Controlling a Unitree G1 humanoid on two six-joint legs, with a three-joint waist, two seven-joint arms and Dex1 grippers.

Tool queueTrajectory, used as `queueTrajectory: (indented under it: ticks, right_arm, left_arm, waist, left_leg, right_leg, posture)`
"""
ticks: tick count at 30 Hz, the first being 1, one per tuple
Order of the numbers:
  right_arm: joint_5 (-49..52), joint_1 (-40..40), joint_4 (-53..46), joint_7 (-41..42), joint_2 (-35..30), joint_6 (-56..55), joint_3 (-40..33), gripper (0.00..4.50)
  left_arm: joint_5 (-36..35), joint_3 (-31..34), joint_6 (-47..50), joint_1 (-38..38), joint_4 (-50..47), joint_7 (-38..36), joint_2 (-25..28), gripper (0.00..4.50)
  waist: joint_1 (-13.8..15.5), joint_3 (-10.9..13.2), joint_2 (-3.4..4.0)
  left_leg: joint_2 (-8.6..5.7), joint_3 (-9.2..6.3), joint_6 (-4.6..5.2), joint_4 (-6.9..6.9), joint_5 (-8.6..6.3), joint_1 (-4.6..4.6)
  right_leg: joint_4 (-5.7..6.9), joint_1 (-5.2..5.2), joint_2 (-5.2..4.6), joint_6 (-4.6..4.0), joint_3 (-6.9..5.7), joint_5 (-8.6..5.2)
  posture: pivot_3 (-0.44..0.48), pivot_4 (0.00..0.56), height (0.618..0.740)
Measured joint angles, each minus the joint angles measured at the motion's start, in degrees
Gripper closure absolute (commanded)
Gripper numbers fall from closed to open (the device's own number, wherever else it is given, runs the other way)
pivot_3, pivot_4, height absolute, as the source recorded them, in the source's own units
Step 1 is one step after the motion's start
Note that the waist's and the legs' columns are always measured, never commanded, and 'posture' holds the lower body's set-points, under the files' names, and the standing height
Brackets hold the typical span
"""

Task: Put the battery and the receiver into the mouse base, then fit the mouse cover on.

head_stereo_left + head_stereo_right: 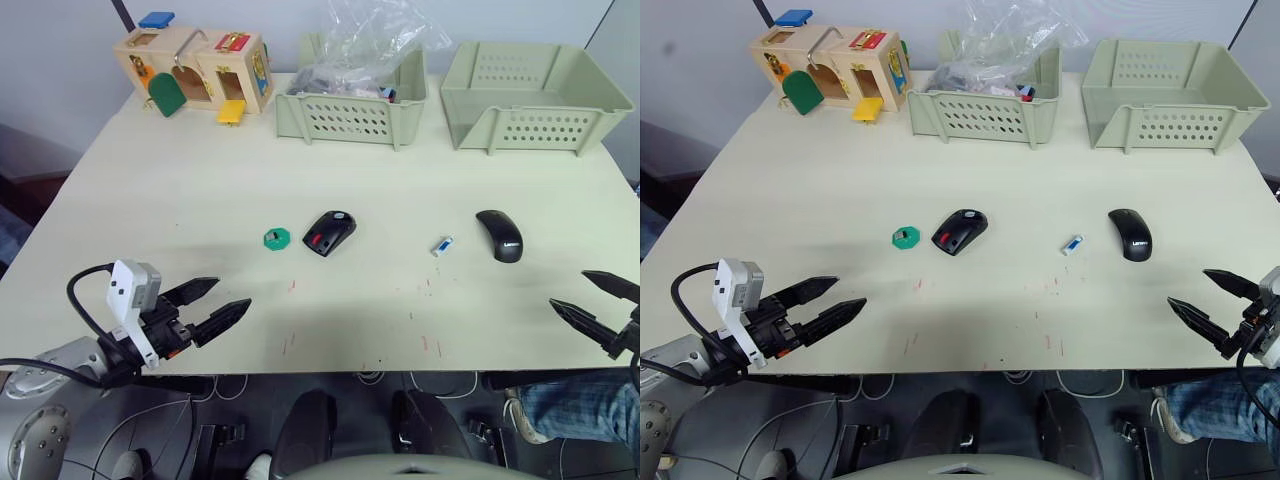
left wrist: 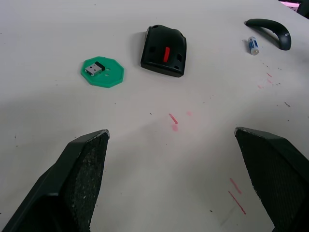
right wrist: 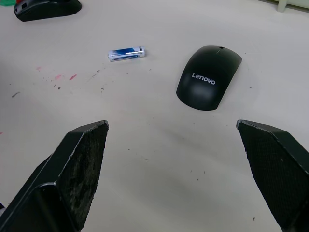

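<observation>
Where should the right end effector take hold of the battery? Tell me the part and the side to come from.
Grip the battery across its round middle, coming straight down from above. It lies flat on the table, apart from the mouse cover, so its long sides are free. The right end effector is open.

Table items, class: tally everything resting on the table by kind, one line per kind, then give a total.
Mouse parts: 2, the mouse base and the mouse cover
Battery: 1
Receiver on a green disc: 1 each, 2
Perforated bins: 2
Wooden latch box: 1
Total: 8
</observation>
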Motion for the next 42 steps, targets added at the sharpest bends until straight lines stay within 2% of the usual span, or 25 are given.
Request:
queueTrajectory:
  ticks: [11,18,24,29,30,32,34,37,42]
  right_arm:
    - [3.0,-0.5,-5.5,0.6,0.9,0.3,0.6,0.03]
    - [4.0,-2.5,-11.4,1.8,2.3,-2.8,2.9,0.03]
    - [8.8,-0.4,-11.7,8.4,-0.7,-1.3,2.2,0.03]
    - [10.4,-0.4,-11.9,9.5,-1.0,-1.2,1.2,0.03]
    - [11.0,0.0,-12.1,9.4,-1.0,-1.1,0.5,0.03]
    - [12.4,0.6,-12.7,10.0,-1.0,-1.1,-1.7,0.03]
    - [13.2,1.2,-13.9,10.4,-0.9,-1.4,-3.6,0.03]
    - [14.4,2.9,-15.7,10.1,1.0,-1.8,-4.5,0.03]
    - [12.5,6.2,-18.2,10.1,4.9,-5.7,-4.5,0.03]
  left_arm:
    - [-1.0,0.0,1.2,-4.1,1.6,-2.0,2.3,0.08]
    - [0.4,-3.1,1.2,-10.7,2.5,-2.0,4.4,0.08]
    - [1.1,-11.5,9.4,-26.2,6.7,1.5,8.6,0.08]
    - [1.5,-15.0,11.4,-30.8,8.9,2.1,8.6,0.08]
    - [2.0,-17.0,12.7,-33.7,10.4,2.3,8.6,0.08]
    - [3.6,-21.8,14.7,-40.7,12.2,3.4,7.6,0.08]
    - [4.9,-24.6,15.9,-44.6,12.9,4.7,5.9,0.08]
    - [7.5,-28.8,17.5,-47.1,15.3,6.8,3.2,0.08]
    - [10.2,-32.0,17.3,-49.0,18.2,7.2,-1.2,0.08]
  waist:
    - [0.0,0.0,0.0]
    - [0.0,0.0,-0.01]
    - [0.3,0.0,-0.07]
    - [-0.6,0.0,-0.08]
    - [-0.3,0.0,-0.07]
    - [0.5,0.0,-0.11]
    - [0.8,0.0,-0.13]
    - [0.5,0.0,-0.14]
    - [-0.1,0.0,-0.16]
  left_leg:
    - [0.01,-0.01,0.0,0.0,0.0,0.0]
    - [0.02,0.0,-0.01,0.0,0.0,-0.01]
    - [-0.02,0.0,-0.01,0.04,0.01,-0.06]
    - [0.03,-0.03,0.0,0.02,0.0,-0.03]
    - [0.02,-0.01,0.0,0.02,0.0,-0.03]
    - [0.0,0.02,-0.05,0.05,0.03,-0.12]
    - [0.0,0.07,-0.06,0.07,0.04,-0.07]
    - [0.0,0.06,-0.06,0.07,0.04,-0.08]
    - [0.01,0.02,-0.06,0.07,0.04,-0.11]
  right_leg:
    - [0.0,0.0,0.02,-0.01,0.01,0.01]
    - [0.01,0.0,0.06,-0.02,-0.02,0.02]
    - [0.01,0.03,0.05,0.07,-0.05,0.11]
    - [0.0,-0.02,0.15,0.23,0.1,0.21]
    - [0.02,-0.01,0.15,0.23,0.04,0.21]
    - [0.01,0.01,0.17,0.24,-0.14,0.21]
    - [0.01,0.07,0.16,0.26,-0.08,0.23]
    - [0.01,0.07,0.17,0.26,-0.07,0.23]
    - [0.02,0.01,0.17,0.26,0.0,0.23]
  posture:
    - [0.0,0.15,0.74]
    - [0.0,0.15,0.74]
    - [0.0,0.15,0.74]
    - [0.0,0.15,0.74]
    - [0.0,0.15,0.74]
    - [0.0,0.15,0.74]
    - [0.0,0.15,0.74]
    - [0.0,0.15,0.74]
    - [0.0,0.15,0.74]
